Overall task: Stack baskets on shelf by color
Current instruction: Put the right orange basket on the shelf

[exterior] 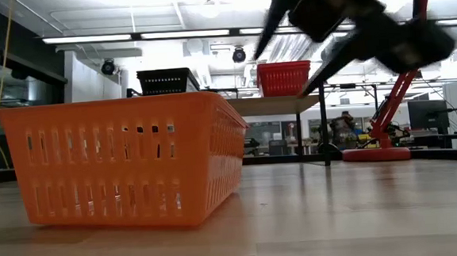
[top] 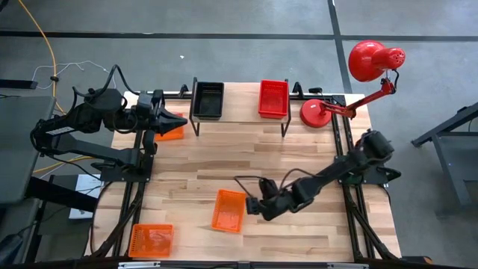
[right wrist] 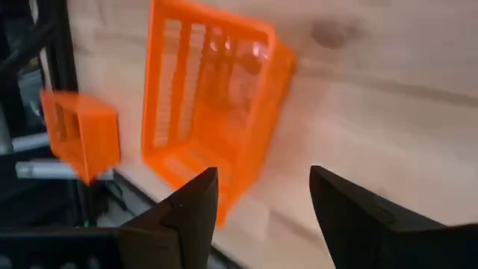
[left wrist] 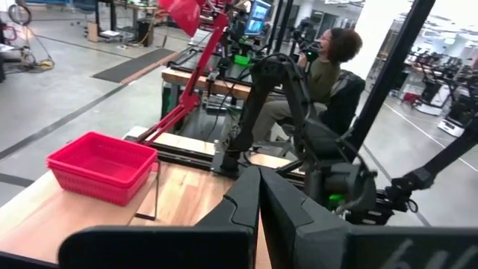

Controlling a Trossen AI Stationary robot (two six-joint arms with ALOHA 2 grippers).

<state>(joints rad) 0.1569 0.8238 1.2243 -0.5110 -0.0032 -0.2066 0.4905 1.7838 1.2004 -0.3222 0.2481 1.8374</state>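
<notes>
Orange basket (top: 228, 210) unmarked | right hand (top: 252, 205) open beside it

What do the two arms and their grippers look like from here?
Both are dark, jointed arms with black cables looping along the links. The left gripper has two smooth, black, wedge-shaped fingers. The right gripper has two matching dark tapered fingers. Pale markings are visible on the left gripper.

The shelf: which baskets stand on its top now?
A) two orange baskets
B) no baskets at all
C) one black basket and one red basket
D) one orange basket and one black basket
C: in the high view the shelf carries a black basket at one end and a red basket at the other, while the orange baskets are elsewhere.
</notes>
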